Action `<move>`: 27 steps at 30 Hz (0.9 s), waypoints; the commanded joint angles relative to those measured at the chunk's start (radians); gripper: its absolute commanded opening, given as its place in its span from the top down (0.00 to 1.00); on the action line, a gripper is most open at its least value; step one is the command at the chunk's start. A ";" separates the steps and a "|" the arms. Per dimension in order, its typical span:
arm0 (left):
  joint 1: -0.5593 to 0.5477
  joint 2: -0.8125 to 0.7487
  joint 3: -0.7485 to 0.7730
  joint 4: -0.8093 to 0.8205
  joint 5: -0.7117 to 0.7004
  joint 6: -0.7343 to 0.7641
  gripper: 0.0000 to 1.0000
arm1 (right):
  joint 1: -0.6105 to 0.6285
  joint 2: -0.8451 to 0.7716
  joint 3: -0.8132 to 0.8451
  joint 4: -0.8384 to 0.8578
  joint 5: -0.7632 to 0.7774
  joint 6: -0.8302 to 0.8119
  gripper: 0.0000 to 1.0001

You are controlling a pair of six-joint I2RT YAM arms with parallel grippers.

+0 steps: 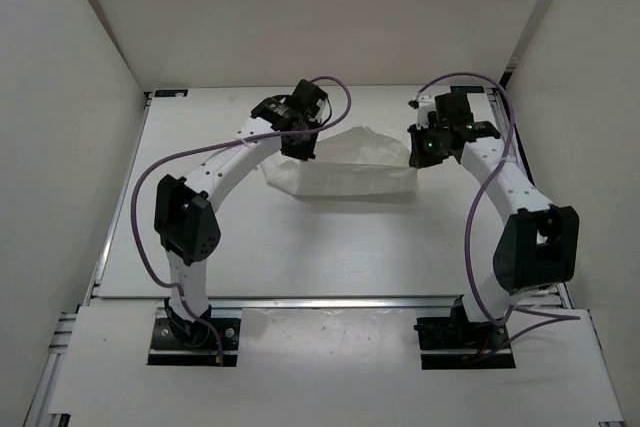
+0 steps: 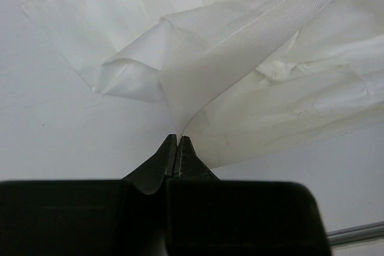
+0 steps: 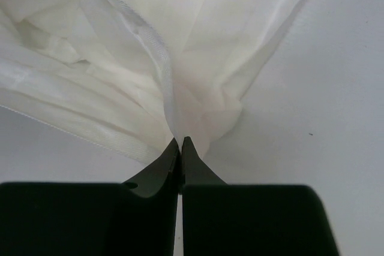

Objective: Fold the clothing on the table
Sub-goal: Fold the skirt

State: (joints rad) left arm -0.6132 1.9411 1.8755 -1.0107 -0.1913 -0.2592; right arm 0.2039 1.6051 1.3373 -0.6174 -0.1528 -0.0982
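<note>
So, clothing (image 1: 345,169) sits at the far middle of the table (image 1: 330,247), long axis running left-right btwn the 2 arms. White, thin, wrinkled, w/ a stitched hem band (clearest in the left wrist view). Left gripper (image 2: 178,139) is pinched tight on its left end. Right gripper (image 3: 181,141) is clamped on the right end. Fabric bunches at each pinch.

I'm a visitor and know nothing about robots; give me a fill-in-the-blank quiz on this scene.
The clothing is coloured ____. The left gripper is ____ on its fabric. Seen from above, the right gripper holds the clothing's ____ end.
Missing words: white; shut; right.
</note>
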 commanded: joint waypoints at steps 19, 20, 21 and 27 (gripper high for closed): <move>-0.011 -0.487 -0.541 0.044 0.059 -0.172 1.00 | -0.037 -0.386 -0.417 0.048 0.076 -0.147 1.00; -0.014 -0.495 -0.564 0.063 0.091 -0.178 1.00 | -0.020 -0.378 -0.431 0.051 0.084 -0.152 1.00; -0.011 -0.489 -0.590 0.075 0.107 -0.199 1.00 | -0.006 -0.357 -0.450 0.047 0.102 -0.156 1.00; -0.017 -0.499 -0.682 0.126 0.188 -0.258 1.00 | -0.029 -0.321 -0.481 0.005 0.104 -0.159 0.99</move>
State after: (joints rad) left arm -0.6563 1.4986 1.2175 -0.7994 0.0677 -0.5209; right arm 0.2302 1.2819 0.8696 -0.5518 -0.2420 -0.1841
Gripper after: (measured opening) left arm 0.033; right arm 0.011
